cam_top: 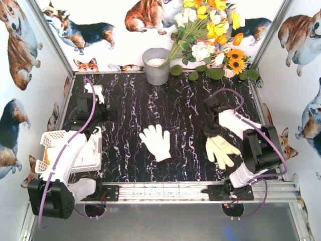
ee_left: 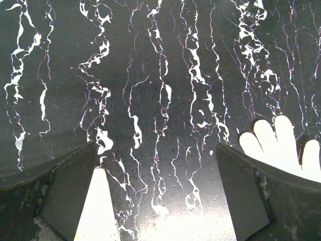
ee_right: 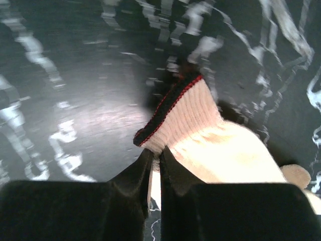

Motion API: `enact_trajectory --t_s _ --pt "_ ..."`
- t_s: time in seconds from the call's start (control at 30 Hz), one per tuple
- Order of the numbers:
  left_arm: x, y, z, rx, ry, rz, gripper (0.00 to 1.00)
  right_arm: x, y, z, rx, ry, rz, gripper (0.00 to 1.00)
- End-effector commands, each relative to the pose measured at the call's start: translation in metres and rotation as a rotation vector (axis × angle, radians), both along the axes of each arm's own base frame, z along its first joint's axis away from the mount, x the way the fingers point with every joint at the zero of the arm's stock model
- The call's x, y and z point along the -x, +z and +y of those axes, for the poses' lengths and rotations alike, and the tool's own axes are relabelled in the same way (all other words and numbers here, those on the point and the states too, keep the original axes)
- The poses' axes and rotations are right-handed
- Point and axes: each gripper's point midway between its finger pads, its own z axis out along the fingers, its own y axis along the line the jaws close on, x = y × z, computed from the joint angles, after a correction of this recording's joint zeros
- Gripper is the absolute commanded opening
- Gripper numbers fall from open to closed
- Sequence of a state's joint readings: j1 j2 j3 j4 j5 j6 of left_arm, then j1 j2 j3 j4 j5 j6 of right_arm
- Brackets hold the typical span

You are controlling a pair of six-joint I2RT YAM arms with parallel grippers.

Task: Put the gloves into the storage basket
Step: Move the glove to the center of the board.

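Observation:
A white glove [cam_top: 156, 142] lies flat at the table's middle; its fingertips also show at the right of the left wrist view [ee_left: 278, 145]. A cream-yellow glove [cam_top: 221, 150] with a dark, red-stitched cuff edge lies at the right. My right gripper [cam_top: 212, 131] is shut on its cuff [ee_right: 188, 113], jaws pinched together [ee_right: 156, 155]. My left gripper [cam_top: 105, 123] is open and empty [ee_left: 160, 201] above the bare table, between the white storage basket [cam_top: 52, 138] and the middle glove. The basket holds white gloves [cam_top: 88, 152].
A grey metal bucket [cam_top: 156, 66] stands at the back centre. White and yellow flowers [cam_top: 208, 27] with green leaves spread along the back right. White walls with dog pictures enclose the table. A metal rail [cam_top: 165, 191] runs along the near edge.

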State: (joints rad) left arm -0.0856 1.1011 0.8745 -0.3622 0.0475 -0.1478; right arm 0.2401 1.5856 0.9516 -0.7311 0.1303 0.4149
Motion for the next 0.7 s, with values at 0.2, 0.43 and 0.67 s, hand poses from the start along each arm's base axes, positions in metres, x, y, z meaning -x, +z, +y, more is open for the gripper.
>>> enact_trajectory --t_s 0.2,0.43,0.67 --pt "-0.004 0.006 -0.001 0.005 -0.017 -0.028 0.97 -0.005 0.071 0.136 -0.211 0.616 -0.222 0.04" --pt "-0.004 0.000 -0.018 0.056 -0.093 -0.015 0.98 0.084 0.063 0.224 -0.399 0.855 -0.136 0.26" --pt "0.005 -0.008 -0.065 0.125 -0.283 0.017 0.98 0.113 0.094 0.220 -0.447 0.777 -0.174 0.49"
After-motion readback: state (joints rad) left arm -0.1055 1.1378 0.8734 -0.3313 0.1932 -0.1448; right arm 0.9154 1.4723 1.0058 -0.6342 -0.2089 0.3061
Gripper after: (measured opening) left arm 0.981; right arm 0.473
